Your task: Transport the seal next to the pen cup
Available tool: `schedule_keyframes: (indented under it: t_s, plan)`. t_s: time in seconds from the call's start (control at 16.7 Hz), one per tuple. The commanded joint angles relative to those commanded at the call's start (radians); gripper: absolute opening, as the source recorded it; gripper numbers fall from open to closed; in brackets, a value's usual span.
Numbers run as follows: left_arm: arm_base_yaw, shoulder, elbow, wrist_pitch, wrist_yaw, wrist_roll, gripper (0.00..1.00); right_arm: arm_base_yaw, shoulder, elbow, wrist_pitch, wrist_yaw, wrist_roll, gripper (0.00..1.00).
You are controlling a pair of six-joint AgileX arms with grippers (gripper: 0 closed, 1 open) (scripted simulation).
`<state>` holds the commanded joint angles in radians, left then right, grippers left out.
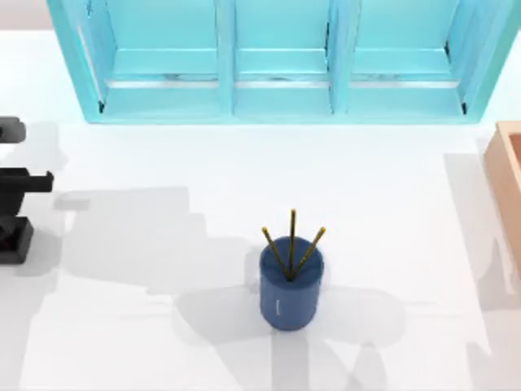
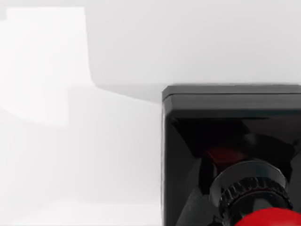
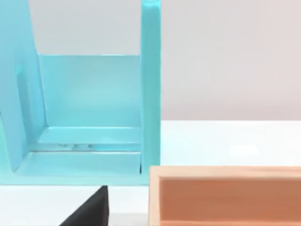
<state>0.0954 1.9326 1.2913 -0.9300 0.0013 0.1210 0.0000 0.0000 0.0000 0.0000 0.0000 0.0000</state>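
Observation:
The pen cup (image 1: pixel 289 285) is a dark blue cylinder standing near the table's front middle, with three yellow-black pencils (image 1: pixel 291 244) fanning out of it. The seal (image 2: pixel 230 155) looms close in the left wrist view, its black square base towards the table and its glossy red knob (image 2: pixel 270 219) towards the camera. My left arm (image 1: pixel 23 182) comes in at the table's far left edge, well left of the cup, and ends in a black block (image 1: pixel 15 241). I cannot tell in the top view which part of that black mass is the seal.
A turquoise shelf unit (image 1: pixel 281 90) with three bays spans the back of the table. An open wooden box (image 1: pixel 509 187) sits at the right edge and also appears as the wooden box (image 3: pixel 225 195) beside the shelf wall (image 3: pixel 150 89). A dark wedge (image 3: pixel 89 212) lies beside it.

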Motion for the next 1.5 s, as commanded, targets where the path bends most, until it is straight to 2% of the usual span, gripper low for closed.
schedule_keyframes:
  t_s: [0.48,0.66,0.96,1.14,1.5]
  plan:
    - [-0.014,0.001,0.016,-0.015,0.0,-0.013,0.0,0.0,0.0,0.0,0.0,0.0,0.0,1.0]
    - [-0.091,0.003,0.117,-0.116,0.0,-0.089,0.0,0.0,0.0,0.0,0.0,0.0,0.0,1.0]
    - [-0.283,-0.004,0.387,-0.411,0.0,-0.277,0.0,0.0,0.0,0.0,0.0,0.0,0.0,1.0]
    - [-0.376,-0.019,0.503,-0.529,0.0,-0.373,0.0,0.0,0.0,0.0,0.0,0.0,0.0,1.0]
    - [-0.397,-0.023,0.528,-0.553,0.0,-0.396,0.0,0.0,0.0,0.0,0.0,0.0,0.0,1.0]
